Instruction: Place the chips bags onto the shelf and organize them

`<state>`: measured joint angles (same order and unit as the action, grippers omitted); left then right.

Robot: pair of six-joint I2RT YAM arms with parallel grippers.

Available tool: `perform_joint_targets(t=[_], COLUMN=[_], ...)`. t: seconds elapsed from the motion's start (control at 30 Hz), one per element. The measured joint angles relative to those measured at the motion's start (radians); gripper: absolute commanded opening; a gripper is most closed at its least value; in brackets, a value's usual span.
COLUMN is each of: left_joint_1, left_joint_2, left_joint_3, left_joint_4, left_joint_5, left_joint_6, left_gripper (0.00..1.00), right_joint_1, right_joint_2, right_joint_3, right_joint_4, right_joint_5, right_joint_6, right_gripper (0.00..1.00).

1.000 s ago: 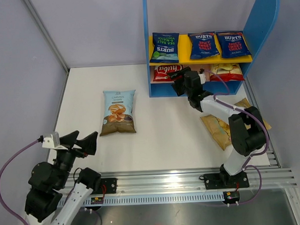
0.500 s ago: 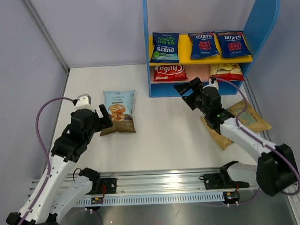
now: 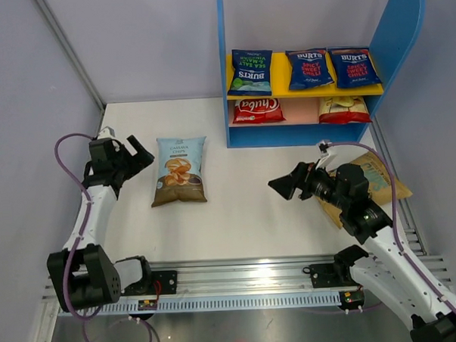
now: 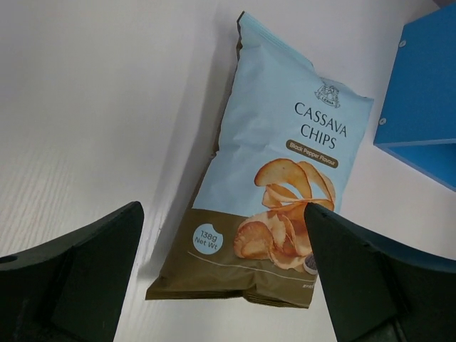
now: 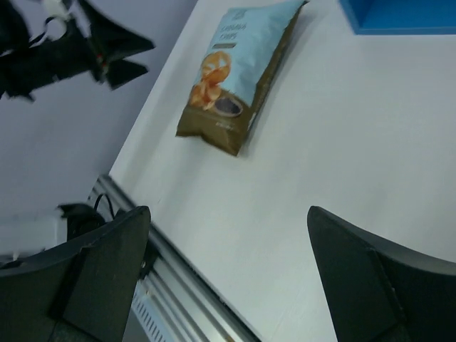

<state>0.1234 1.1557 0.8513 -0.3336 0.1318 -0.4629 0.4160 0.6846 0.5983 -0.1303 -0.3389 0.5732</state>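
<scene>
Left jaws gape wide and empty, cassava chips bag (image 3: 179, 171) flat on the bench (image 3: 245, 212) just ahead; right jaws spread wide too, empty, same bag well ahead.

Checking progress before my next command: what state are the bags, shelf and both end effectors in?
Blue-sided wooden shelf: upright, holding five bags.
Three dark blue Burts bags: on its yellow board.
One red-white Chuba bag and one cream-red bag: on its pink board.
Light blue-brown cassava bag: flat on table, unshelved.
Tan-gold glossy bag: on table, partly hidden by right arm.
Left end effector: open, empty.
Right end effector: open, empty.
</scene>
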Motion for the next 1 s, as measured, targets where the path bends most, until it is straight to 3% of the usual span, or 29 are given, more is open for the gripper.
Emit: perform_joint_targets(t=[0.27,0.4,0.57,0.77,1.0], left_joint_1=[0.203,0.216,0.21,0.199,0.102], left_joint_2=[0.264,0.394,0.575,0.738,0.846], left_joint_3=[-0.002,0.034,0.168,0.2,0.323], left_joint_4=[0.201,0.212,0.112,0.064,-0.006], left_joint_5=[0.398,0.567,0.659,0.794,0.88], left_joint_6=[-0.01,0.035,0.139,0.172,0.223], left_gripper=[0.98,0.99,0.99,0.99,0.94], right_joint_1=[0.0,0.0,0.0,0.003,0.015], right_joint_2=[0.009,0.027,-0.011,-0.046,-0.047], right_joint_3=[-0.022,-0.037,-0.065,-0.077,-0.08], right_joint_4=[0.101,0.166,0.237,0.309,0.335], right_joint_5=[-0.418,-0.547,-0.629,-0.689,-0.71], right_joint_6=[-0.055,-0.05,-0.023,0.017,0.03], right_gripper=[0.98,0.98,0.98,0.98,0.97])
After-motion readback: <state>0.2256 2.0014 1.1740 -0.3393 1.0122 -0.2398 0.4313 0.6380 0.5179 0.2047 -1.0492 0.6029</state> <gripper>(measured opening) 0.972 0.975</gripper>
